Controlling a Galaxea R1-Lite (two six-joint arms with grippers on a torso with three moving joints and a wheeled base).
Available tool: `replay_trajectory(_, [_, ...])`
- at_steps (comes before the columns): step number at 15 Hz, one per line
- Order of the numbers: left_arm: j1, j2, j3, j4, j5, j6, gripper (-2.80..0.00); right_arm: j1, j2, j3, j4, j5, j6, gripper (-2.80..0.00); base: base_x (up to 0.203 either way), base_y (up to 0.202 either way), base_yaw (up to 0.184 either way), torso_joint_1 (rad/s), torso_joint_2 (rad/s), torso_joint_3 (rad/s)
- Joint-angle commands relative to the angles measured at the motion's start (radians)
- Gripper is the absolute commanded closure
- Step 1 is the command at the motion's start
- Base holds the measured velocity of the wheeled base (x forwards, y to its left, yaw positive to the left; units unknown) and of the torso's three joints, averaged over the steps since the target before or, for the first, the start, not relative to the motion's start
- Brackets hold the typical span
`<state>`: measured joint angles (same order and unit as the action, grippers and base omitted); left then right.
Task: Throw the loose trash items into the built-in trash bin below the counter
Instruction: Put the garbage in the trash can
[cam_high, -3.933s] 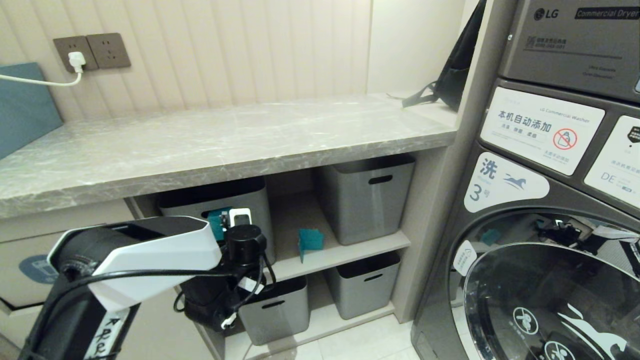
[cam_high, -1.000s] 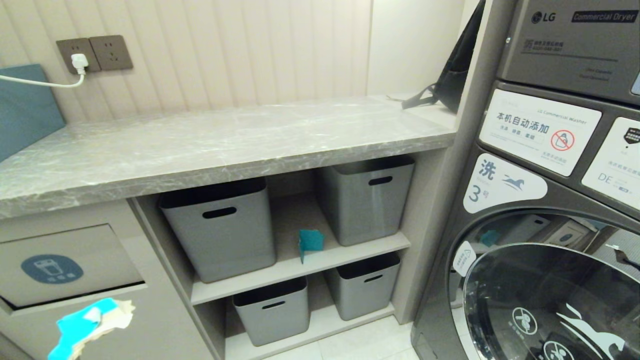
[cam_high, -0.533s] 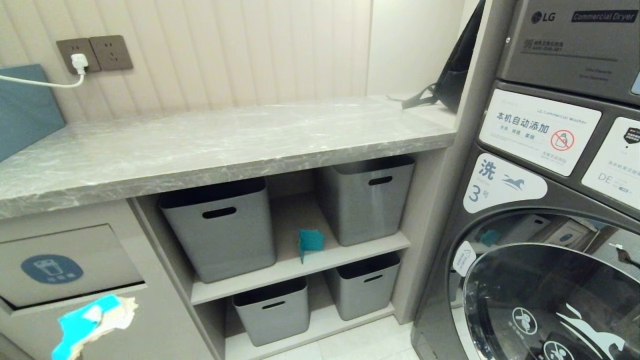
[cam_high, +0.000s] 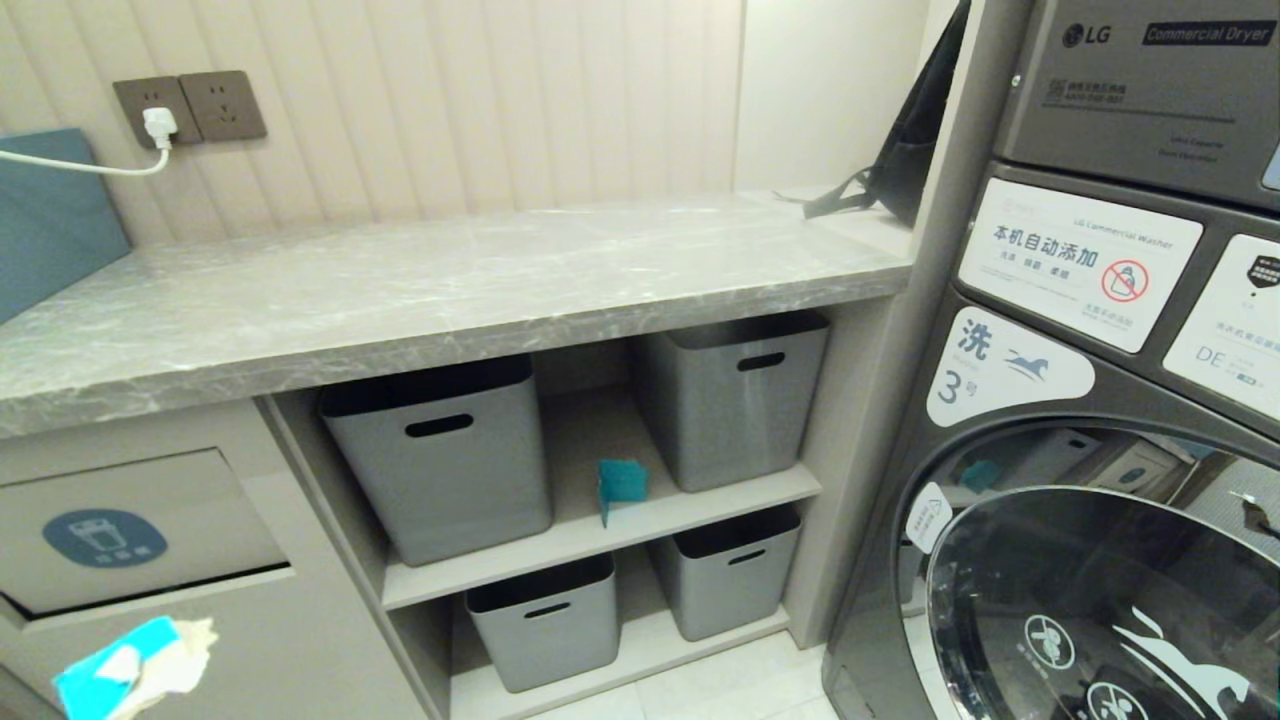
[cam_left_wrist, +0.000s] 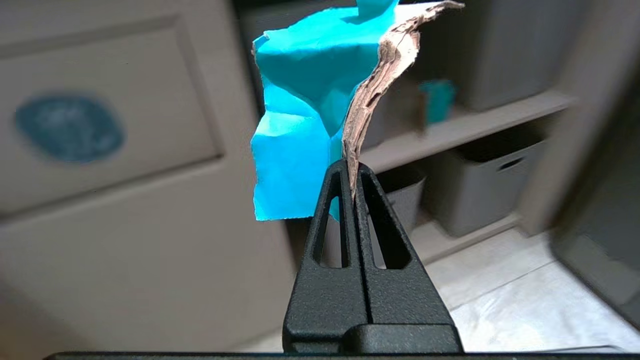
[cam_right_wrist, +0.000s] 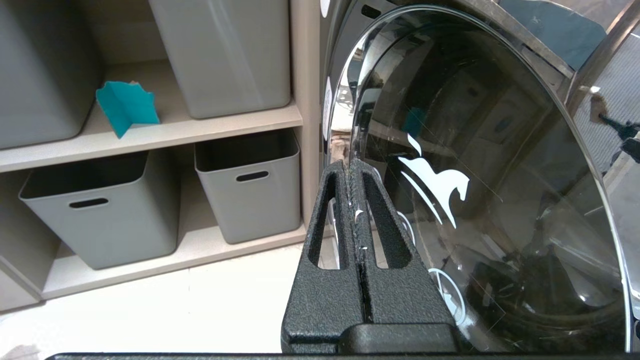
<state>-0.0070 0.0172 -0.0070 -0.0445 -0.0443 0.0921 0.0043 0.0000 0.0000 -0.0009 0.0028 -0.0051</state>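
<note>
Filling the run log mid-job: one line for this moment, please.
left hand: shut on teal wrapper | bin flap: closed, wrapper below it | second wrapper: on shelf | right hand: shut, empty

place: laundry room | cues: commercial washer (cam_high: 1080, 560), dryer (cam_high: 1150, 90), storage boxes (cam_high: 440, 455)

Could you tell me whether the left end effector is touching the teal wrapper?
Touching: in the left wrist view the left end effector is shut on the teal wrapper, pinching its torn edge.
</note>
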Motion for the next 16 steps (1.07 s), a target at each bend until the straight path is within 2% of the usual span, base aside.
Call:
replay_trajectory(1, [-0.001, -0.017, 0.007, 0.024, 0.04, -0.003, 0.0, 0.002, -0.002, 0.0, -0.001, 0.0, -0.001, 0.0, 0.0, 0.0, 0.0, 0.0, 0.0, 0.0])
replay_trajectory(4, [-0.001, -0.017, 0.007, 0.043, 0.047, -0.054, 0.0, 0.0, -0.002, 0.0, -0.001, 0.0, -0.001, 0.0, 0.0, 0.0, 0.0, 0.0, 0.0, 0.0])
replay_trajectory(11, [-0.001, -0.017, 0.007, 0.045, 0.047, -0.052, 0.0, 0.0, -0.001, 0.0, -0.001, 0.001, -0.001, 0.0, 0.0, 0.0, 0.0, -0.006, 0.01, 0.009])
replay_trajectory(16, [-0.001, -0.017, 0.007, 0.046, 0.046, -0.041, 0.0, 0.001, -0.002, 0.0, -0.001, 0.002, -0.004, 0.0, 0.0, 0.0, 0.0, -0.13, 0.38, 0.243])
